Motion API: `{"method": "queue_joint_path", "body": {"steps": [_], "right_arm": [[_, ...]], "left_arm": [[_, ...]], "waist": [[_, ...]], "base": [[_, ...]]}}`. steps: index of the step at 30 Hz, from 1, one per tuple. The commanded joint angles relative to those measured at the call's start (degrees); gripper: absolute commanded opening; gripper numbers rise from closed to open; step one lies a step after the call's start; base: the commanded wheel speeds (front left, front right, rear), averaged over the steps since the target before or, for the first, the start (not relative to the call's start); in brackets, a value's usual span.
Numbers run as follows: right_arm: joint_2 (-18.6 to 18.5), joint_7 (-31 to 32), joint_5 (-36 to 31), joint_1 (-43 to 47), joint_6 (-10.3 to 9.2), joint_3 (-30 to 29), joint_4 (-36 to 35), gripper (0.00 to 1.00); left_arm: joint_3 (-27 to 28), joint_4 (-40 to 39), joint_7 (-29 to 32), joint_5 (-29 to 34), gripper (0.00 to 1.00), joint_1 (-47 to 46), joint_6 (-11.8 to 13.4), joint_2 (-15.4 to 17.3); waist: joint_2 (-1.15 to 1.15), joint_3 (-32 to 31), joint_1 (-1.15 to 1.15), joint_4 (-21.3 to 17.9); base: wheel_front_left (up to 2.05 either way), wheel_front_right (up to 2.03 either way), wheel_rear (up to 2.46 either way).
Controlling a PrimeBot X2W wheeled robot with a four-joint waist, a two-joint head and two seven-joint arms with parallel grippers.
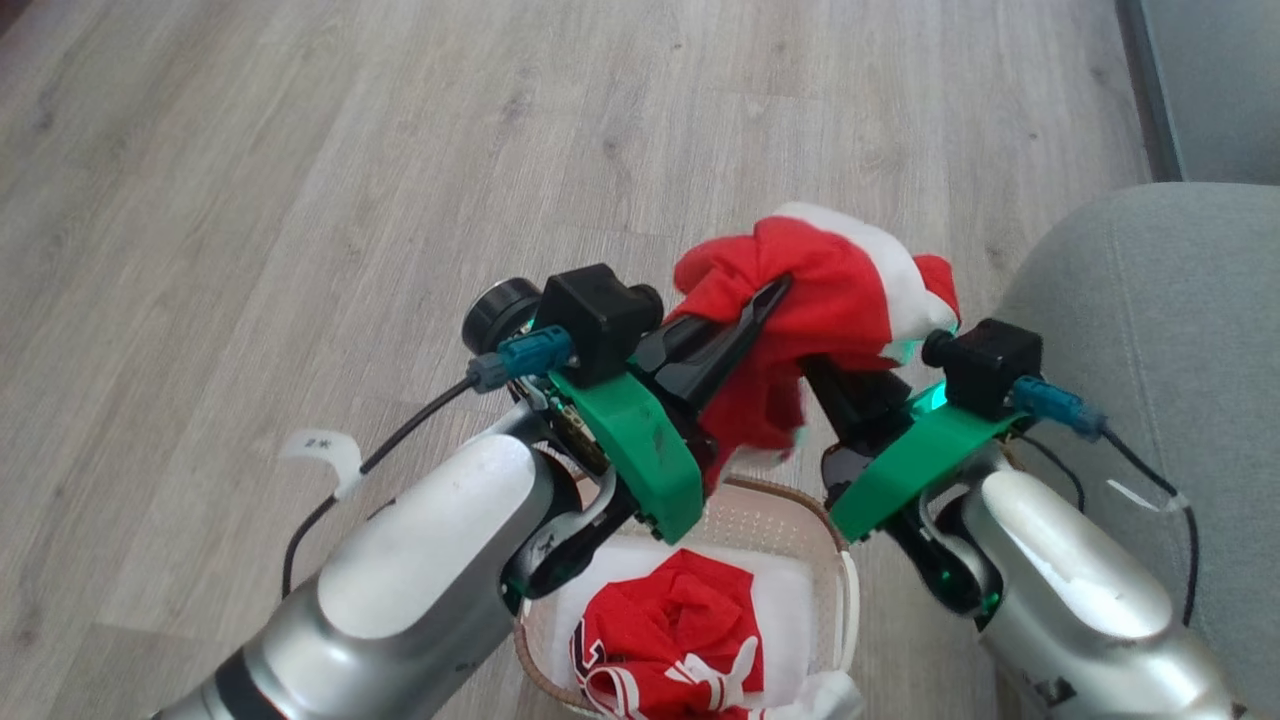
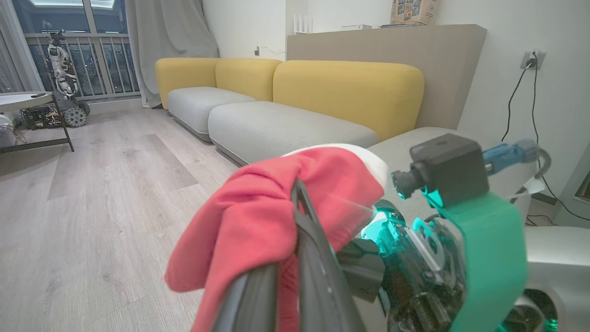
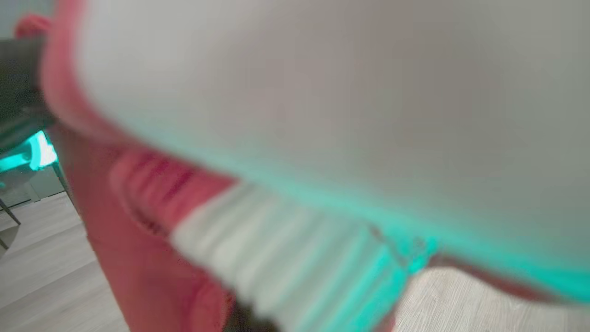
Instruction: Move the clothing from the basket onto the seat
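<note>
Two pairs of long dark fingers were raised above the small oval cream plastic basket (image 1: 846, 575), with one bunched red garment with a white band (image 1: 830, 290) between them. The left fingers (image 1: 750, 330) were pressed tight together on a fold of the red cloth, which draped over them and hung down towards the basket. The right fingers (image 1: 840, 390) were closed too, their tips buried under the same bundle (whether any cloth was pinched between them could not be made out). More red clothing with white stripes and dark lettering (image 1: 680, 630) lay in the basket on a flat white sheet (image 1: 790, 600). The basket stood on the pale wood-plank floor (image 1: 300, 200), just beside the large grey-green upholstered seat (image 1: 1150, 320) at the robot's right.
</note>
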Motion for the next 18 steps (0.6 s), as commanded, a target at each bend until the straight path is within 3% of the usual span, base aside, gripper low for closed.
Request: {"method": "queue_joint_path", "body": {"steps": [1,15,16,17,18], "right_arm": [[0.0,-0.6,-0.6,-1.0,-0.01,-0.4,-2.4,0.0],[0.5,-0.6,-5.4,6.5,-0.01,-10.6,-10.6,0.0],[0.5,-0.6,-5.8,7.0,-0.01,-11.2,-11.2,0.0],[0.4,-0.6,-6.2,7.4,-0.01,-12.0,-11.8,0.0],[0.3,-0.6,-6.6,7.8,-0.01,-12.8,-12.4,0.0]], "left_arm": [[2.8,-1.8,-0.3,-0.5,0.0,-3.0,0.3,1.2],[3.5,-0.3,-0.8,-1.5,0.0,-0.3,1.8,3.1],[3.4,-0.3,-0.7,-1.6,0.1,0.0,1.9,3.2],[3.3,-0.4,-0.6,-1.6,0.42,0.2,2.1,3.3],[3.2,-0.4,-0.5,-1.7,1.0,0.5,2.2,3.3]], "waist": [[0.0,0.1,0.0,-0.2],[0.0,0.0,0.0,-2.4],[0.0,0.0,0.0,-2.7],[0.0,-0.1,0.0,-3.0],[0.0,-0.1,0.0,-3.2]], "base": [[0.0,0.0,0.0],[0.0,0.0,0.0],[0.0,0.0,0.0],[0.0,0.0,0.0],[0.0,0.0,0.0]]}}
